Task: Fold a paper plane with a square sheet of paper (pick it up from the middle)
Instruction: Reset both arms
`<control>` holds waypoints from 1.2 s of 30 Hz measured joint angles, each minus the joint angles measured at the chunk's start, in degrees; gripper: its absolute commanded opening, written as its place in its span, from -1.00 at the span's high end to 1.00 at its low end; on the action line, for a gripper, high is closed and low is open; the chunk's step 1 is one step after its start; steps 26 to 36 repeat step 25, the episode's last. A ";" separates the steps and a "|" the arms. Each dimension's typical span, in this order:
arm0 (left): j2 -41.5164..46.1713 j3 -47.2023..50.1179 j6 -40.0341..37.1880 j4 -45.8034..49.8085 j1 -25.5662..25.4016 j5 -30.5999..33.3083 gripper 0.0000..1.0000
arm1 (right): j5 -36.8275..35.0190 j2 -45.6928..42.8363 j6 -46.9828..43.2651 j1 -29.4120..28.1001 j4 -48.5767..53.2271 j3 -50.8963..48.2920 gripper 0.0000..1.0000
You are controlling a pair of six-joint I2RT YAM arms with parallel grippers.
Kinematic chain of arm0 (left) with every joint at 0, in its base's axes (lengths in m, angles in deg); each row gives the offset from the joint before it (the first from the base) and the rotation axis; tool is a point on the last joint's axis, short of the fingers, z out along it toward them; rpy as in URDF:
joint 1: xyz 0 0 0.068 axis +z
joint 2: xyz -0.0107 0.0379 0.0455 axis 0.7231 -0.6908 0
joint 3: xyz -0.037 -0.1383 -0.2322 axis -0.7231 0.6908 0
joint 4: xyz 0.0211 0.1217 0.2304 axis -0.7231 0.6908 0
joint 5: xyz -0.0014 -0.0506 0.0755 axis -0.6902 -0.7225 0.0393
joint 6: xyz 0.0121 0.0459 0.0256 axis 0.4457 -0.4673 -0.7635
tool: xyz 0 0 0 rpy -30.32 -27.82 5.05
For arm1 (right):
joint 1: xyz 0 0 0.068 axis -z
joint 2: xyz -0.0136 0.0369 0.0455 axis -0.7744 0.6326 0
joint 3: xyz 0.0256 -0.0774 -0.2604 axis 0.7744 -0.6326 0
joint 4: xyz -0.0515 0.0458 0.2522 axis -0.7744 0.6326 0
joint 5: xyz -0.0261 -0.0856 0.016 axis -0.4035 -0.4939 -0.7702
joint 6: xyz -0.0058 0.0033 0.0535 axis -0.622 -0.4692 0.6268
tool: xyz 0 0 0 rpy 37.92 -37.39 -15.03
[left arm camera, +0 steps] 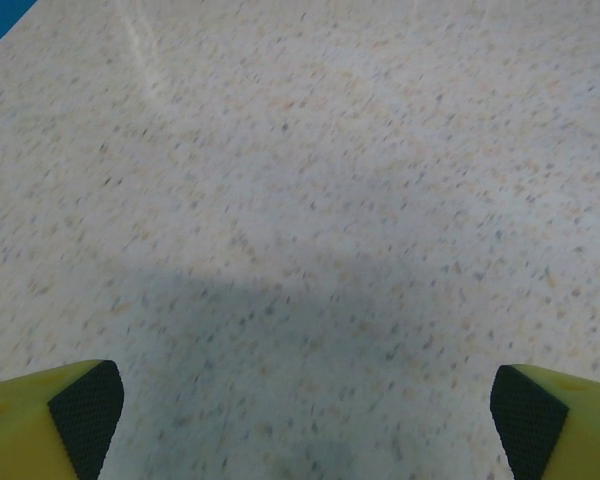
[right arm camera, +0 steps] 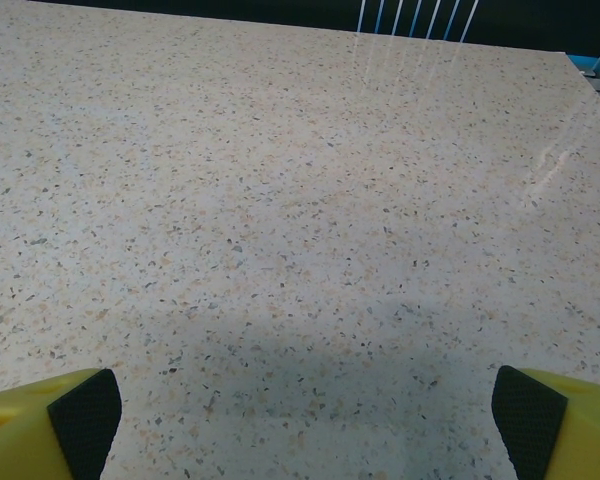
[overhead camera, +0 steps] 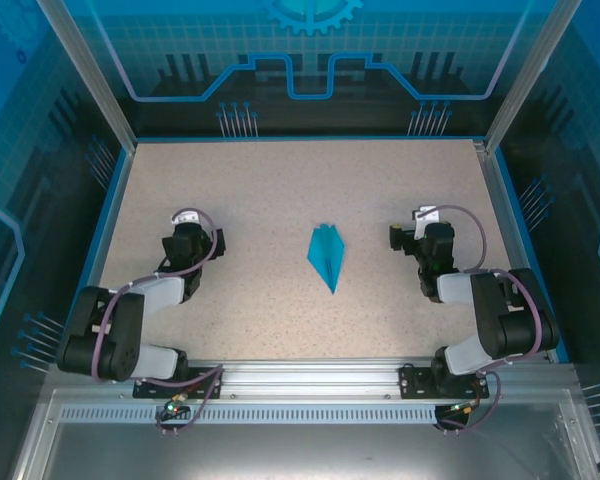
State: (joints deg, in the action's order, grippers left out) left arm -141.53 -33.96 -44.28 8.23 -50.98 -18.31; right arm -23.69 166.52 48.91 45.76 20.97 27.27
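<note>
Paper plane (overhead camera: 326, 256), teal-blue and folded to a narrow dart, lying flat at the middle of the speckled table (overhead camera: 250, 180), point toward the near edge. Flanked by the left gripper (left arm camera: 305, 405) and the right gripper (right arm camera: 305, 410), each well apart from it. Both claws spread wide over bare tabletop, yellow fingers (left arm camera: 20, 435) with black pads (left arm camera: 85, 410), holding nothing.

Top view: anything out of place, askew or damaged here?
Nothing stands out. The paper plane lies on the table between the arms, nose toward them, no tear visible. Left end effector and right end effector stand open.
</note>
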 measured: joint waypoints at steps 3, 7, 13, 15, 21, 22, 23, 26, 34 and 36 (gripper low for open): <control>-3.91 0.02 -1.44 -7.78 1.60 -3.67 -0.97 | 0.00 0.00 0.00 0.00 0.00 0.00 -0.99; -6.99 1.07 -2.67 -13.25 2.34 -7.76 -0.97 | 0.00 0.00 0.00 0.00 0.00 0.00 -0.99; -7.10 1.25 -4.02 -16.76 2.69 -12.50 -0.97 | 0.00 0.00 0.00 0.00 -0.02 0.00 -0.99; -7.10 1.25 -4.22 -17.07 2.69 -13.53 -0.97 | 0.00 0.00 0.00 0.00 -0.02 0.00 -0.99; -7.10 1.25 -4.15 -17.25 2.91 -13.20 -0.97 | 0.00 0.00 0.00 0.00 -0.02 0.00 -0.99; -7.10 1.25 -4.15 -17.25 2.91 -13.07 -0.97 | 0.00 0.00 0.00 0.00 -0.02 0.00 -0.99; -7.10 1.25 -4.15 -17.27 2.91 -12.87 -0.97 | 0.00 0.00 0.00 0.00 0.00 0.00 -0.99; -7.10 1.25 -4.15 -17.27 2.91 -12.70 -0.97 | 0.00 0.00 0.00 0.00 0.00 0.00 -0.99; -7.10 1.25 -4.15 -17.27 2.91 -12.70 -0.97 | 0.00 0.00 0.00 0.00 0.00 0.00 -0.99; -7.10 1.25 -4.15 -17.27 2.91 -12.70 -0.97 | 0.00 0.00 0.00 0.00 0.00 0.00 -0.99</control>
